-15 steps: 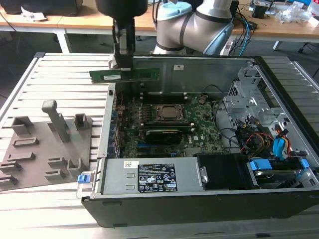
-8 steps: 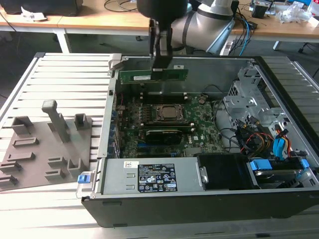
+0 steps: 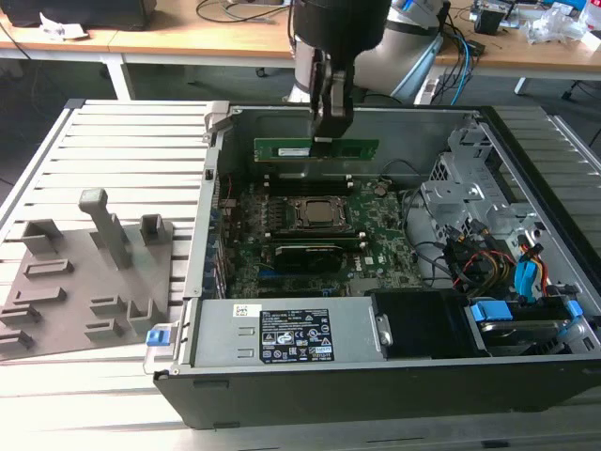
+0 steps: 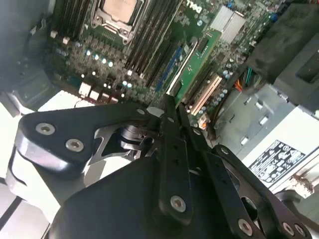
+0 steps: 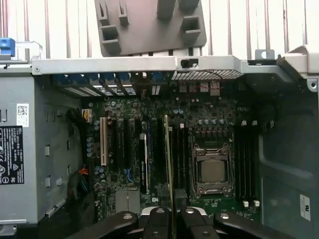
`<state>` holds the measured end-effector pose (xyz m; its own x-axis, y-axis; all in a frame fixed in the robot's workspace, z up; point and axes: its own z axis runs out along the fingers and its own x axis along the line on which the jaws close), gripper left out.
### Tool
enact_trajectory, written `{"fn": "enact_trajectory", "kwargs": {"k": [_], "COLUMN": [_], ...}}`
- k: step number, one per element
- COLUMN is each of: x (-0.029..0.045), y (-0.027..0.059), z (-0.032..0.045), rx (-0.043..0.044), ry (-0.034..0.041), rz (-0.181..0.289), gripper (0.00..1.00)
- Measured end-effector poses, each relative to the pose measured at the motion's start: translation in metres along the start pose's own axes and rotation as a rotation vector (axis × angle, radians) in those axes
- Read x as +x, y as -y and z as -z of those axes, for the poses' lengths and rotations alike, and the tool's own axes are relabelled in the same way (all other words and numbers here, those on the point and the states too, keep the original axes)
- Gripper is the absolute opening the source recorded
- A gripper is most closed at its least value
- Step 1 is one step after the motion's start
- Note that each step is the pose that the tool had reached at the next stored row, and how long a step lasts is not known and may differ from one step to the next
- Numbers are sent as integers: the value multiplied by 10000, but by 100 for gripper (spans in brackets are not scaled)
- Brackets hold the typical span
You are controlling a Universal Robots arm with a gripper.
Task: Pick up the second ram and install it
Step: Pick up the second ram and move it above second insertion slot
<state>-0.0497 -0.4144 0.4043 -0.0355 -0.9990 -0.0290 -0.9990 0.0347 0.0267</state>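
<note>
The gripper (image 4: 172, 102), matte black and built from flat angular linkage bars, carried round silver screw heads (image 4: 45, 128) at its pivots in both wrist views. A pale machined-metal hub (image 4: 130, 133) with curved silvery cut-outs showed between the bars. In the exterior view its narrow black fingers (image 3: 331, 103) joined a fat black cylindrical wrist housing (image 3: 340, 21), backed by a smooth silver-grey arm tube (image 3: 394, 52).

Your arm (image 3: 338, 23) upright, gripper (image 3: 324, 141) pointing straight down, jaws pinched narrow on the second ram (image 3: 282, 148), its top edge.
</note>
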Motion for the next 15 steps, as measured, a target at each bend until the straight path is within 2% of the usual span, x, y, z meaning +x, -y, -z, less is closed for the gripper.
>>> {"fn": "enact_trajectory", "kwargs": {"k": [6,8,15], "x": [-66,-70,-70], "y": [311,378,389], "z": [-185,-272,-292], "rx": [-85,-111,-113], "ry": [16,13,13], "rz": [-175,-196,-198], "gripper": [14,14,14]}}
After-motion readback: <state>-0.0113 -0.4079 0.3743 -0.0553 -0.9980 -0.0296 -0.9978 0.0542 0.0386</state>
